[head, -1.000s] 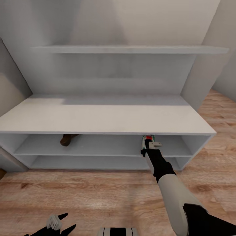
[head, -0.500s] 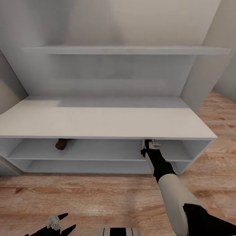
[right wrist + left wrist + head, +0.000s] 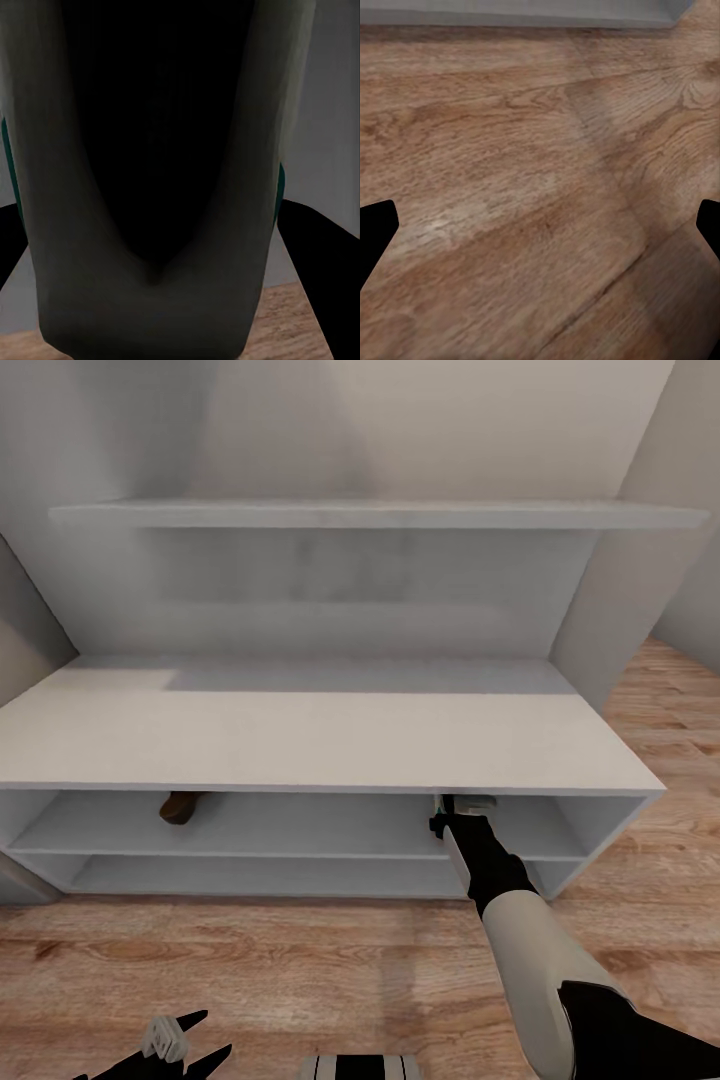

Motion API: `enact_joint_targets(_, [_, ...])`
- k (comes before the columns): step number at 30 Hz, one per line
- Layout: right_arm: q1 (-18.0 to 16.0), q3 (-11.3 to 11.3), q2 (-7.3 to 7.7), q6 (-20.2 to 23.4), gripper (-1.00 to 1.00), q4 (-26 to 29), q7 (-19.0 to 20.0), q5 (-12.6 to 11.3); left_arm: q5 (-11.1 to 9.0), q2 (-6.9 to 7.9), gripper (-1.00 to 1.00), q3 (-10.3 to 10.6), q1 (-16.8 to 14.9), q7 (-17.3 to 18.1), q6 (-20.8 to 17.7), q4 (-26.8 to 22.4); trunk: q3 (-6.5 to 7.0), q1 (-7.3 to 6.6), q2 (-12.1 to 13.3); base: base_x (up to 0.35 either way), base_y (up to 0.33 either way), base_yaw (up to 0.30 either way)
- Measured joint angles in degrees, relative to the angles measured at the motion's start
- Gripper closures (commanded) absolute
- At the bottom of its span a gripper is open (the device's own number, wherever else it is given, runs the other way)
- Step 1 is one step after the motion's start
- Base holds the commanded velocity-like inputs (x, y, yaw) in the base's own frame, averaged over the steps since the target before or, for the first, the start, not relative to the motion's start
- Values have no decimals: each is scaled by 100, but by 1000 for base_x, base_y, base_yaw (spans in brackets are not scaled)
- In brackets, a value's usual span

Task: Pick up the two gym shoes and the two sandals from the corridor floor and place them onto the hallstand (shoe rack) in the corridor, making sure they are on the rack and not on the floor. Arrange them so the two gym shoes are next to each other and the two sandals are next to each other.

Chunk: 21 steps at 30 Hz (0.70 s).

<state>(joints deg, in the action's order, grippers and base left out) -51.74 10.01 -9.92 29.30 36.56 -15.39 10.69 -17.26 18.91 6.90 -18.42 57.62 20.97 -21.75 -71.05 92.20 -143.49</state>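
Note:
The pale grey hallstand (image 3: 300,730) fills the middle of the head view. A dark brown sandal (image 3: 178,807) lies on its upper open shelf at the left. My right arm reaches into that same shelf at the right, where the bench top largely hides my right gripper (image 3: 460,805) and only a green-edged sliver of a gym shoe (image 3: 438,801) shows. In the right wrist view the shoe's dark opening and pale rim (image 3: 225,285) sit right between the black fingers (image 3: 322,255). My left gripper (image 3: 190,1042) hangs open and empty low over the corridor floor (image 3: 540,150).
A long wall shelf (image 3: 380,513) runs above the bench. A grey wall panel (image 3: 620,590) stands at the rack's right end. Wood-plank floor (image 3: 300,960) stretches in front of the rack. The lower open shelf (image 3: 270,875) holds nothing visible.
The whole view has shifted, so the camera moved. The bench top now hides the gym shoe's red tongue and most of my right gripper. The left gripper is unchanged.

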Motion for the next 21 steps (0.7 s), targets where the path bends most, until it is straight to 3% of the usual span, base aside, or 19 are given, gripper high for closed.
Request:
enact_joint_targets(7, [0, 0, 0, 5, 100, 0, 1, -3, 0, 0, -100, 0, 0, -4, -5, 0, -1, 0, 0, 2, -1, 0])
enact_joint_targets(14, [-4, -5, 0, -9, 100, 166, 9, -73, 0, 0, -100, 1, -1, -4, -13, 2, -184, 17, -10, 0, 0, 0])
enact_joint_targets(21, [-3, -3, 0, -7, 100, 230, 2, -33, 0, 0, -100, 1, -1, -5, -15, 2, -217, 17, -10, 0, 0, 0])
